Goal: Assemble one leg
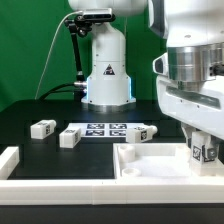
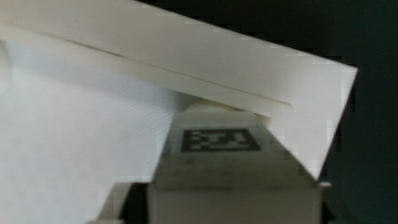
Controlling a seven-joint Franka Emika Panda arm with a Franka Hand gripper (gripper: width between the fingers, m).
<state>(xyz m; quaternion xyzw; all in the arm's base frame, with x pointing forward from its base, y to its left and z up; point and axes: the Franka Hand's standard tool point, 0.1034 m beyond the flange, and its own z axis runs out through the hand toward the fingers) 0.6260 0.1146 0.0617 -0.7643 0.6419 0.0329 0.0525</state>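
Note:
My gripper [image 1: 203,143] is shut on one leg [image 1: 203,152], a small white post with a square marker tag. It holds the leg upright over the large white rimmed panel [image 1: 150,163], near the panel's front corner on the exterior view's right. In the wrist view the leg [image 2: 222,140] fills the space between the jaws, tag facing the camera, its far end by the panel's raised rim [image 2: 214,82]. I cannot tell whether the leg touches the panel. Three more legs lie on the black table: one [image 1: 42,127], another [image 1: 69,137], a third [image 1: 143,132].
The marker board [image 1: 105,129] lies on the table between the loose legs. The robot base [image 1: 105,70] stands behind it. A white border wall [image 1: 80,187] runs along the table's front, with a corner piece [image 1: 8,160] at the exterior view's left.

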